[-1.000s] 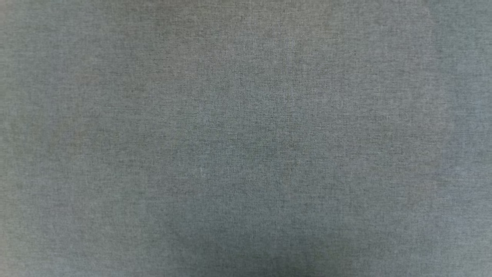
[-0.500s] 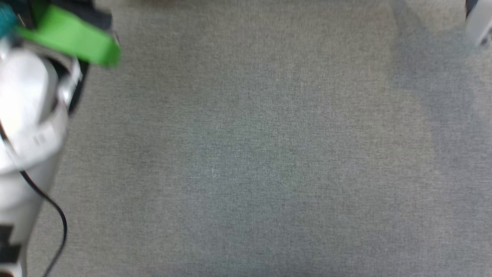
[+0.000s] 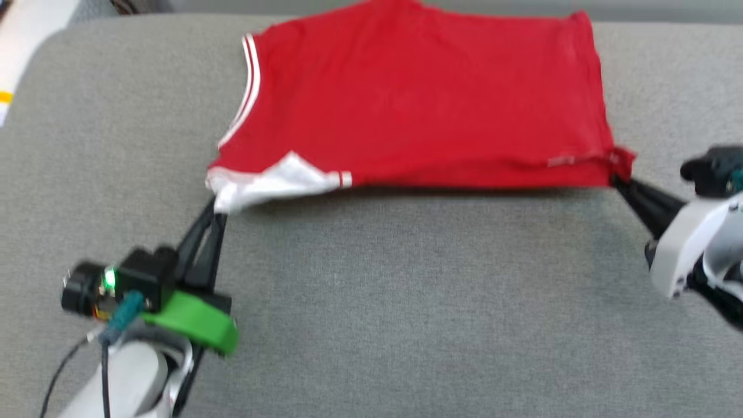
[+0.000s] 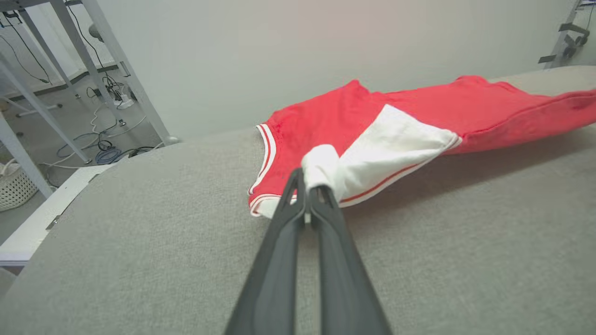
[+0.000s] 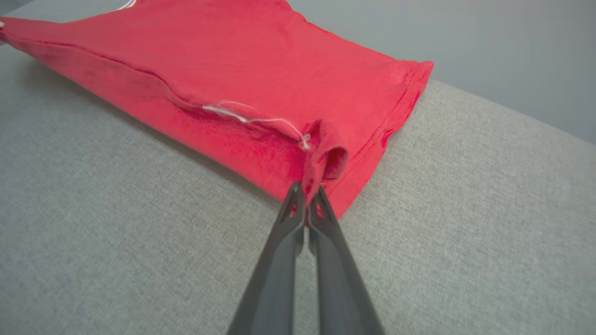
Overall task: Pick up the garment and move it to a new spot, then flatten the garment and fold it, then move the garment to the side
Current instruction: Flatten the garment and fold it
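The red garment (image 3: 418, 104) lies folded across the far part of the grey cushion, its near edge lifted off the surface. My left gripper (image 3: 217, 212) is shut on the white sleeve (image 3: 267, 183) at the garment's near left corner; the left wrist view shows that gripper (image 4: 308, 186) pinching the rolled white cloth of the garment (image 4: 419, 111). My right gripper (image 3: 616, 180) is shut on the red hem corner at the near right, and the right wrist view shows it (image 5: 306, 191) clamped on a bunched fold of the garment (image 5: 260, 74). No lettering shows.
The grey cushioned surface (image 3: 406, 302) runs wide in front of the garment. Past its left edge stand metal table legs (image 4: 116, 65), floor cables (image 4: 100, 151) and a white basket (image 4: 16, 188). A plain wall rises beyond the far edge.
The head camera has swung from bare grey cloth to the garment and both arms. The left arm came into view half a second ago at the upper left.
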